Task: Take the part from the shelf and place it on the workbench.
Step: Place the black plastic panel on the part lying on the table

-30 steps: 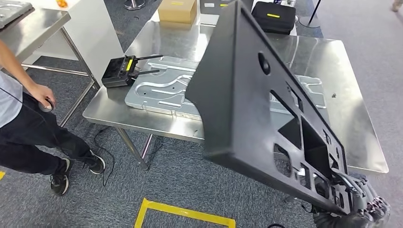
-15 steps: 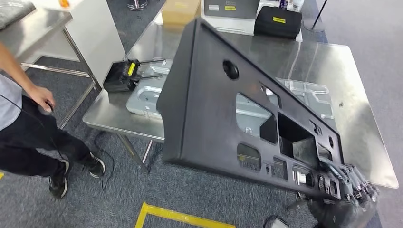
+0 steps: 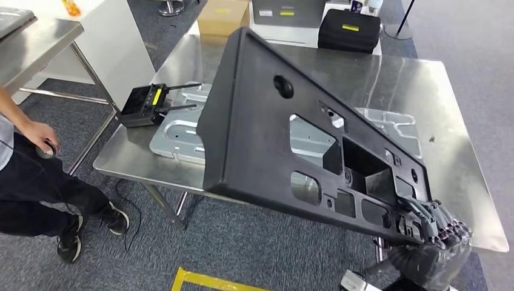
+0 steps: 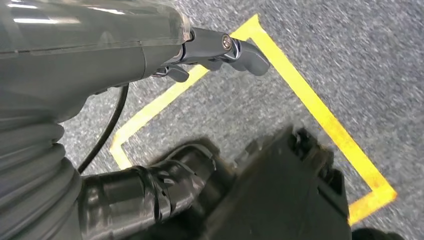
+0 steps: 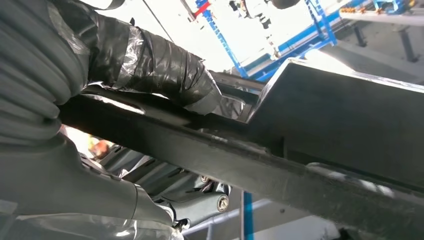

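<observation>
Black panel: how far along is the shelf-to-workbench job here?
Done: the black panel is off the shelf, gripped at its lower corner by the right hand. In hand: it hangs tilted above the steel workbench, not resting on it. Left: lowering and releasing it. The left hand holds nothing.

The part is held tilted in the air over the near edge of the workbench, its near right end in the right hand. On the workbench, a metal panel lies behind the part, with a controller just left of it. A case and a cardboard box stand beyond the far edge. A person stands at near left.
</observation>
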Tool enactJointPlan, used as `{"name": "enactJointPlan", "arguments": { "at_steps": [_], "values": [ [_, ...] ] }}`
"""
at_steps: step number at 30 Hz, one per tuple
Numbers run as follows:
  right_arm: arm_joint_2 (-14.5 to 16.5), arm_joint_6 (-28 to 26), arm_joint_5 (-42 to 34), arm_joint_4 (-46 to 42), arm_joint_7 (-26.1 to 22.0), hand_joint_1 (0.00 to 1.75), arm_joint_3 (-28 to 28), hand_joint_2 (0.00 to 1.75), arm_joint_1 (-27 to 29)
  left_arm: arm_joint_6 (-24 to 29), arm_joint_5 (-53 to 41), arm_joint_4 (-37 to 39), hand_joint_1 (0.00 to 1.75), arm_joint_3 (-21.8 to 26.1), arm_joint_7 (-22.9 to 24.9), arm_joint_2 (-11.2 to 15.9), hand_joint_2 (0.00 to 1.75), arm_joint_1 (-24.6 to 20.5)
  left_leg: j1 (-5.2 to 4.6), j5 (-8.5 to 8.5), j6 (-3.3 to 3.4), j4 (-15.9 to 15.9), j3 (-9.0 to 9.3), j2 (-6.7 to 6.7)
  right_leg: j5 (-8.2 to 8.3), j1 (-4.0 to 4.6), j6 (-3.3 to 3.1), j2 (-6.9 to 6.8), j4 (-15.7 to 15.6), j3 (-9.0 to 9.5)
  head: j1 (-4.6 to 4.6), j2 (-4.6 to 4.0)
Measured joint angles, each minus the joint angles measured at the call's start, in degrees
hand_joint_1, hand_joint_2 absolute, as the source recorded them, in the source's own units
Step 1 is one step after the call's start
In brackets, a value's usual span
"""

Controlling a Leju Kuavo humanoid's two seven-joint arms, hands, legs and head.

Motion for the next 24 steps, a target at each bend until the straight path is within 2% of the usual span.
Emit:
{"name": "enactJointPlan", "arguments": {
  "at_steps": [3, 4, 5, 7, 8, 9, 10, 12, 13, 14, 16, 18, 19, 20, 22, 23, 24],
  "values": [
    [-0.2, 0.0, 0.3, 0.1, 0.2, 1.75, 0.1, 1.75, -0.3, -0.1, 0.0, 0.0, 0.0, -0.3, 0.0, 0.1, 1.75, 0.1, 0.27, -0.31, 0.37, -1.6, 0.79, -0.07, -0.36, 0.0, 0.93, -0.12, -0.2, 0.23, 0.02, 0.0],
    [-0.3, 0.0, 0.4, 0.2, 0.3, 1.75, 0.1, 1.75, -0.4, -0.1, 0.0, 0.0, 0.0, -0.4, 0.0, 0.1, 1.75, 0.1, 0.48, -0.26, 0.6, -2.2, 1.29, -0.05, -0.97, 0.01, 1.23, -0.15, 0.8, -0.11, 0.04, 0.0],
    [-0.4, 0.0, 0.6, 0.2, 0.3, 1.75, 0.1, 1.75, -0.5, -0.1, 0.0, 0.0, 0.0, -0.5, 0.0, 0.0, 1.75, 0.1, 0.68, -0.26, 0.84, -2.6, 1.8, -0.02, -2.06, -0.01, 1.52, -0.17, 3.1, -1.17, 0.08, 0.0],
    [-0.6, 0.0, 0.8, 0.3, 0.4, 1.75, 0.1, 1.75, -0.6, -0.1, 0.0, 0.0, 0.0, -0.9, 0.0, -0.1, 1.75, -0.1, 0.67, -0.63, 1.21, -2.9, 2.42, 0.03, -4.8, -0.27, 1.99, -0.18, 10.4, -5.35, 0.13, 0.0],
    [-0.7, 0.0, 0.9, 0.4, 0.6, 1.75, 0.2, 1.75, -0.6, -0.1, 0.0, 0.0, 0.0, -1.1, 0.0, -0.2, 1.75, -0.1, 0.68, -0.89, 1.25, -2.9, 2.69, 0.03, -5.49, -0.42, 2.21, -0.19, 13.6, -7.54, 0.14, 0.0],
    [-0.8, 0.0, 1.0, 0.5, 0.7, 1.75, 0.2, 1.75, -0.6, -0.1, 0.0, 0.0, 0.0, -1.2, 0.0, -0.2, 1.75, 0.0, 0.7, -1.2, 1.22, -2.9, 3.06, 0.0, -5.06, -0.6, 2.4, -0.19, 15.2, -8.98, 0.13, 0.0],
    [-0.9, 0.0, 1.0, 0.6, 0.8, 1.75, 0.2, 1.75, -0.6, -0.1, 0.0, 0.0, 0.0, -1.2, 0.0, -0.3, 1.75, 0.0, 0.74, -1.56, 1.12, -2.8, 3.54, -0.04, -3.42, -0.78, 2.56, -0.21, 14.6, -9.34, 0.14, 0.0],
    [-1.0, 0.0, 1.0, 0.6, 1.0, 1.75, 0.3, 1.75, -0.6, -0.1, 0.0, 0.0, 0.0, -1.3, 0.0, -0.3, 1.75, 0.1, 0.84, -2.47, 0.67, -2.7, 4.6, -0.15, 1.68, -1.13, 2.71, -0.25, 7.9, -7.17, 0.15, 0.0],
    [-1.1, 0.0, 1.1, 0.7, 1.0, 1.75, 0.3, 1.75, -0.6, -0.1, 0.0, 0.0, 0.0, -1.3, 0.0, -0.3, 1.75, 0.1, 0.77, -2.98, 0.3, -2.5, 4.92, -0.21, 3.39, -1.1, 2.66, -0.26, 4.4, -5.77, 0.16, 0.0],
    [-1.1, 0.0, 1.1, 0.7, 1.0, 1.75, 0.4, 1.75, -0.6, -0.2, 0.0, 0.1, 0.0, -1.3, 0.0, -0.3, 1.75, 0.0, 0.71, -3.37, -0.1, -2.4, 5.05, -0.25, 4.2, -1.03, 2.44, -0.24, 2.0, -4.8, 0.16, 0.0],
    [-1.2, 0.0, 1.2, 0.8, 1.1, 1.75, 0.5, 1.75, -0.7, -0.2, 0.0, 0.1, 0.0, -1.4, 0.0, -0.3, 1.75, -0.1, 0.57, -3.79, -0.8, -2.4, 5.07, -0.24, 3.78, -0.72, 1.79, -0.11, 0.9, -4.32, 0.16, 0.0],
    [-1.3, 0.0, 1.3, 0.8, 1.2, 1.75, 0.5, 1.75, -0.7, -0.2, 0.0, 0.1, 0.0, -1.4, 0.0, -0.3, 1.75, -0.2, 0.69, -4.23, -1.39, -2.3, 5.42, -0.13, 3.54, -0.79, 0.94, 0.01, 0.6, -4.03, 0.15, 0.0],
    [-1.3, 0.0, 1.3, 0.8, 1.3, 1.75, 0.5, 1.75, -0.7, -0.2, 0.0, 0.1, 0.0, -1.5, -0.1, -0.3, 1.75, -0.2, 0.76, -4.88, -1.65, -1.4, 5.2, -0.08, 3.44, -0.84, 0.53, -0.01, 0.3, -3.7, 0.09, 0.0],
    [-1.3, 0.0, 1.3, 0.7, 1.3, 1.75, 0.5, 1.75, -0.8, -0.2, 0.0, 0.1, 0.0, -1.5, -0.1, -0.3, 1.75, -0.3, 0.82, -6.05, -1.9, 0.8, 4.24, -0.05, 3.32, -0.92, 0.13, -0.08, 0.1, -3.32, 0.03, 0.0],
    [-1.3, 0.0, 1.3, 0.8, 1.4, 1.75, 0.6, 1.75, -0.8, -0.2, 0.0, 0.1, 0.0, -1.7, -0.1, -0.3, 1.75, -0.3, 0.89, -9.1, -2.2, 8.5, -0.04, -0.02, 2.9, -0.8, -0.39, -0.26, 0.0, -2.75, -0.11, 0.0],
    [-1.3, 0.0, 1.3, 0.8, 1.4, 1.75, 0.7, 1.75, -0.8, -0.2, 0.0, 0.1, 0.0, -1.7, -0.1, -0.3, 1.75, -0.3, 0.9, -10.06, -2.28, 12.2, -2.43, -0.02, 2.68, -0.68, -0.54, -0.29, 0.0, -2.52, -0.12, 0.0],
    [-1.3, 0.0, 1.3, 0.8, 1.4, 1.75, 0.7, 1.75, -0.8, -0.2, 0.0, 0.1, 0.0, -1.7, -0.2, -0.3, 1.75, -0.2, 0.89, -9.97, -2.25, 14.3, -4.11, -0.02, 2.43, -0.56, -0.62, -0.27, 0.0, -2.24, -0.13, 0.0]
  ]
}}
